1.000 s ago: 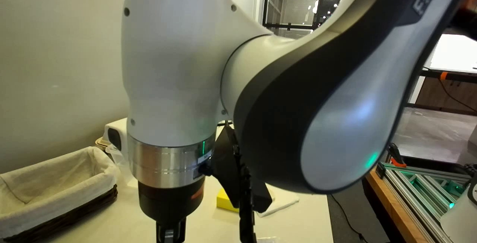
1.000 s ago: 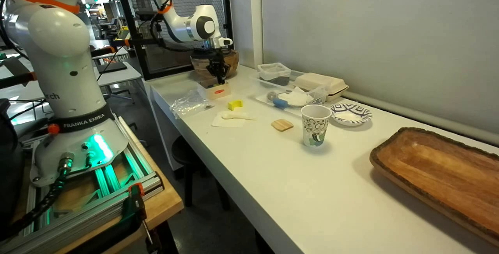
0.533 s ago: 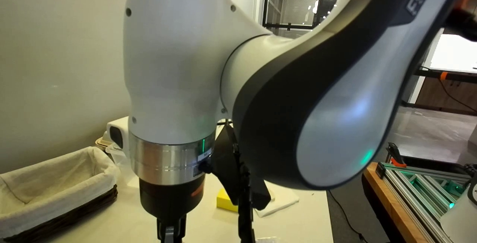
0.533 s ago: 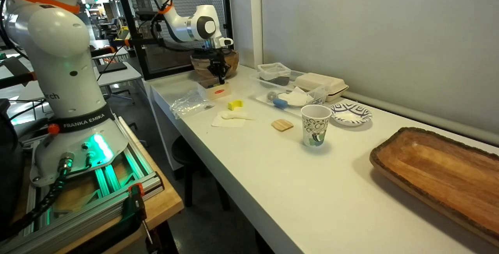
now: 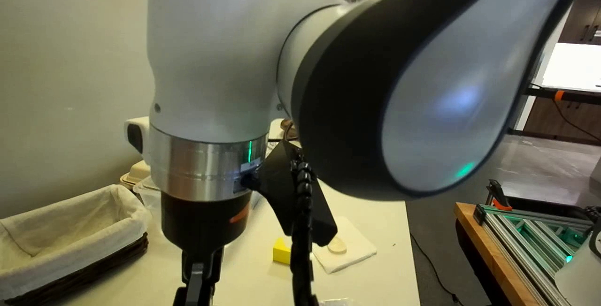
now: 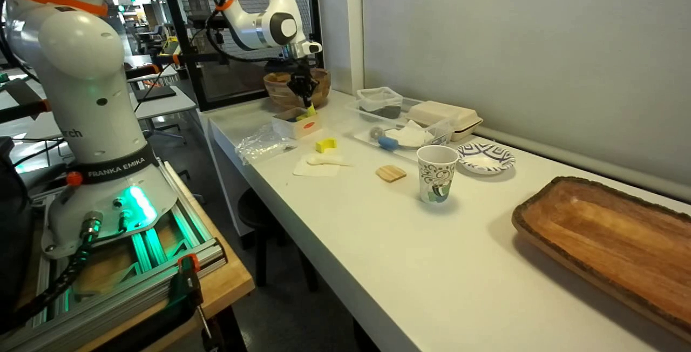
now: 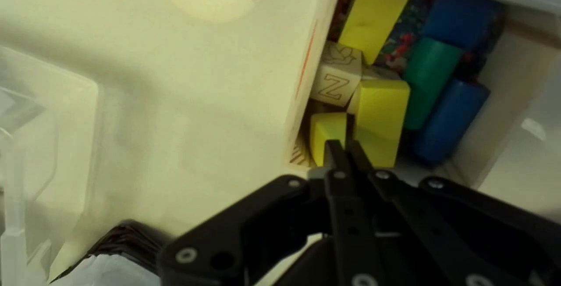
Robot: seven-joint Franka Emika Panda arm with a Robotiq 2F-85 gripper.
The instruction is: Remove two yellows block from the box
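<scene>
The small tan box (image 6: 296,128) stands near the far end of the table in an exterior view. In the wrist view its wall (image 7: 307,71) encloses several blocks. A small yellow block (image 7: 326,132) and a taller yellow block (image 7: 381,110) lie side by side near one end, and a third yellow block (image 7: 377,12) lies at the opposite end. My gripper (image 7: 346,142) has its fingertips almost together in front of the two near blocks, with a yellow block between them. In an exterior view the gripper (image 6: 308,105) is holding a yellow block (image 6: 311,109) that shows above the rim.
Green (image 7: 431,82), blue (image 7: 451,121) and lettered wooden (image 7: 337,75) blocks share the box. A yellow arch block (image 6: 326,146), a napkin with a spoon (image 6: 318,164), crumpled plastic (image 6: 264,144), a clear tub (image 6: 402,130), a paper cup (image 6: 437,174) and a wooden bowl (image 6: 275,93) stand around it.
The gripper has risen slightly from the box and tilted a little. A yellow block in its tips now shows above the box rim; it was not visible there before.
</scene>
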